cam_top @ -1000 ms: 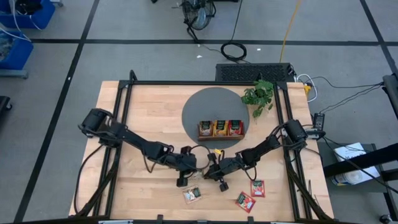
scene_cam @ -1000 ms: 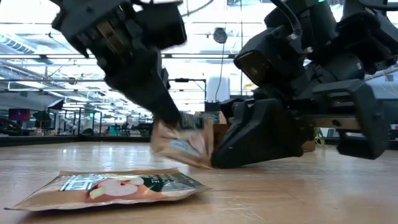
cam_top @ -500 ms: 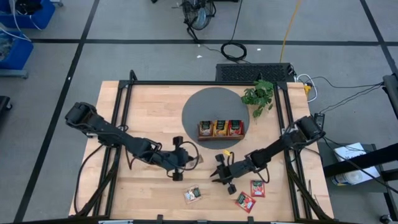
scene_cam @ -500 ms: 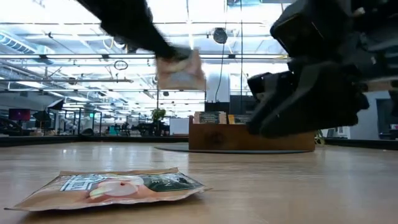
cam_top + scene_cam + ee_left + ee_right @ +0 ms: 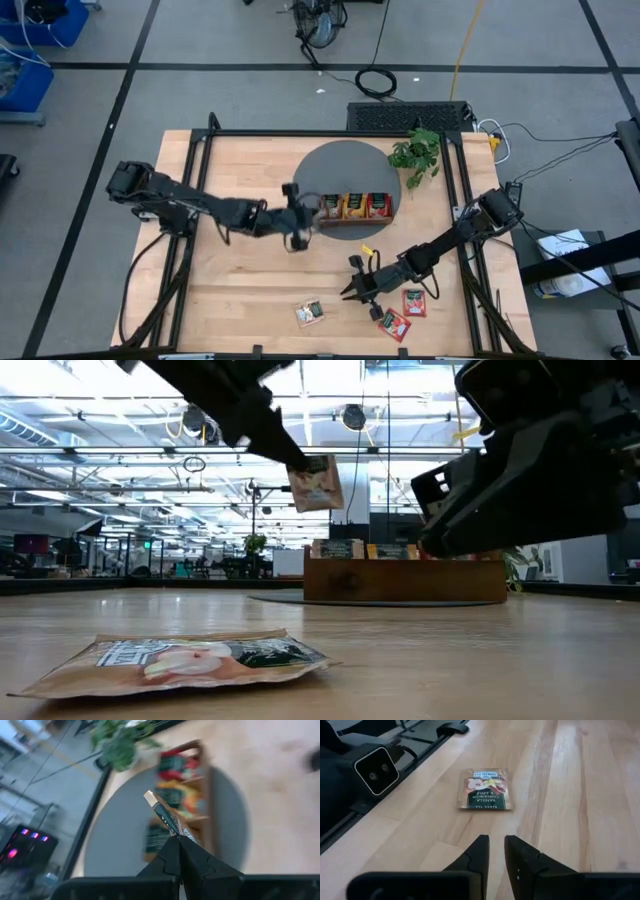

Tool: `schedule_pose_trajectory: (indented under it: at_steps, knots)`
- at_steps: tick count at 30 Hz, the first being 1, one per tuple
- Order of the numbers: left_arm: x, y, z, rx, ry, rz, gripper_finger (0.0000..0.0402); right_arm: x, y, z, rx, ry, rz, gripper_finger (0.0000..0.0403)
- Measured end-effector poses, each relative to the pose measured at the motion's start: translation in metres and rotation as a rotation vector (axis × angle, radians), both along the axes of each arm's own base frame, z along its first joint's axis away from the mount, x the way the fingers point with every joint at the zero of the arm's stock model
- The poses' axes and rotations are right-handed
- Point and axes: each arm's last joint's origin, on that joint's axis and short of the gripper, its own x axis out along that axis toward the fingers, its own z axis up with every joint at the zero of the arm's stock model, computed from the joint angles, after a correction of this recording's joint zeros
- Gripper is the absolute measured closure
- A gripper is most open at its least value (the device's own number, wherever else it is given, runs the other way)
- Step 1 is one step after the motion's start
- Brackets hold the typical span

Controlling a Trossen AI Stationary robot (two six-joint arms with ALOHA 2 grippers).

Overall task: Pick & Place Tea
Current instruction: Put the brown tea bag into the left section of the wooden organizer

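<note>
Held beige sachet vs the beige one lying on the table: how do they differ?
The held sachet hangs in the air, pinched by the left gripper; the lying sachet rests flat, untouched. The held one is near the tray; the lying one sits by the table's front edge. Both are beige.

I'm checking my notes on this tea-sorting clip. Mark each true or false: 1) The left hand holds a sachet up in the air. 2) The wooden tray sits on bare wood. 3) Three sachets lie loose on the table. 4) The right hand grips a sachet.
1) True: the left hand pinches a pale sachet clear of the table.
2) False: the wooden tray sits on a grey round mat.
3) True: one pale sachet and two red sachets.
4) False: the right hand holds nothing, its fingers slightly apart.
</note>
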Motion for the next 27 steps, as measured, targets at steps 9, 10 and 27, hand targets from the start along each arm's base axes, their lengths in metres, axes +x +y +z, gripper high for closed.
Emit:
schedule_pose_trajectory:
  at_steps: [9, 10, 27]
  knots:
    - [0.02, 0.021, -0.024, -0.021, 0.027, -0.104, 0.0394, -0.003, 0.004, 0.0, 0.014, 0.008, 0.002, 0.0376]
    - [0.022, 0.022, -0.029, 0.0, 0.045, -0.114, 0.0392, -0.003, 0.005, 0.0, 0.008, 0.005, -0.008, 0.0376]
    - [0.029, 0.039, -0.046, 0.043, 0.114, -0.131, 0.0393, -0.004, 0.007, 0.0, -0.016, -0.003, -0.023, 0.0383]
